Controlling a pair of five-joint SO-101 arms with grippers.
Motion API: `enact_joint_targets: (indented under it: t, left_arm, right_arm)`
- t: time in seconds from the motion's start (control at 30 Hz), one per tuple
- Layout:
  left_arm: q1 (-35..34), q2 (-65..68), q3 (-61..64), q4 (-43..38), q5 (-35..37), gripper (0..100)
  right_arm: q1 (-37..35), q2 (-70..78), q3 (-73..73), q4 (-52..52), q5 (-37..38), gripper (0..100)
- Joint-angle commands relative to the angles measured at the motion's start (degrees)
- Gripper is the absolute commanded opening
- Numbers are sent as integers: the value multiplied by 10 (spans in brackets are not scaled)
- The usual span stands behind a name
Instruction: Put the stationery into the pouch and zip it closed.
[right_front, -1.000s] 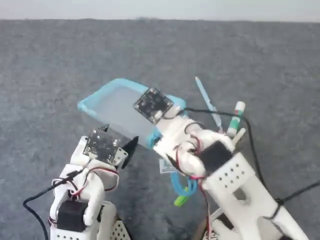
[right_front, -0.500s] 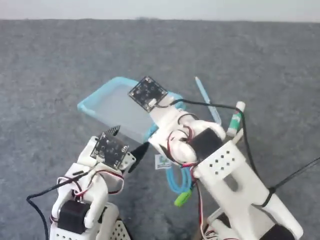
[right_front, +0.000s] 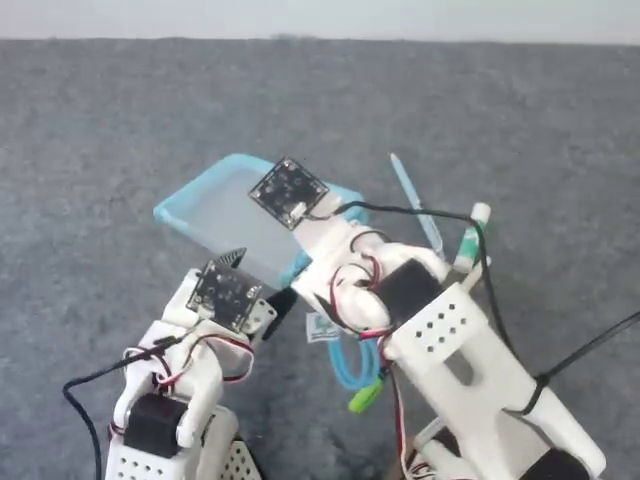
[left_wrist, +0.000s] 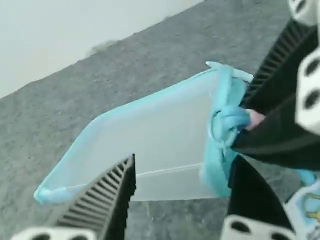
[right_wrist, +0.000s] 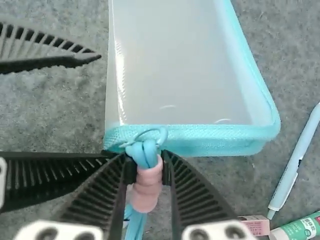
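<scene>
Pouch (right_front: 225, 215) sits left of centre in the high view, with pen (right_front: 415, 200) and glue stick (right_front: 472, 238) outside it at right. My right gripper (right_wrist: 146, 162), clamped on the zip pull (right_wrist: 146, 182), has slid up-left. My left gripper (left_wrist: 182, 167), jaws wide and holding nothing, has closed in on the pouch's near edge. Bracing comes next, I'd judge.

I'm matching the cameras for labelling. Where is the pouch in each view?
High view: pouch left of centre, ahead of both arms.
Left wrist view: pouch just beyond the left gripper.
Right wrist view: pouch just beyond the right gripper.
Shared landmark: blue cord at its zip end.
</scene>
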Motion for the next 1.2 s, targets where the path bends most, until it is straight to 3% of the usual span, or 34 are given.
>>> enact_joint_targets:
  t: [0.0, 0.23, 0.63, 1.17]
  left_arm:
    - [-1, 3, 6, -29, 8, 285]
    - [-25, 3, 15, -40, 7, 281]
    - [-27, 1, 23, -53, -2, 136]
    - [-30, 0, 23, -53, -11, 66]
  right_arm:
    - [-4, -29, -40, 7, -9, 6]
    - [0, -84, -27, 31, -3, 6]
    - [0, -83, 1, 29, -3, 6]
    - [0, -82, 142, -51, 17, 6]
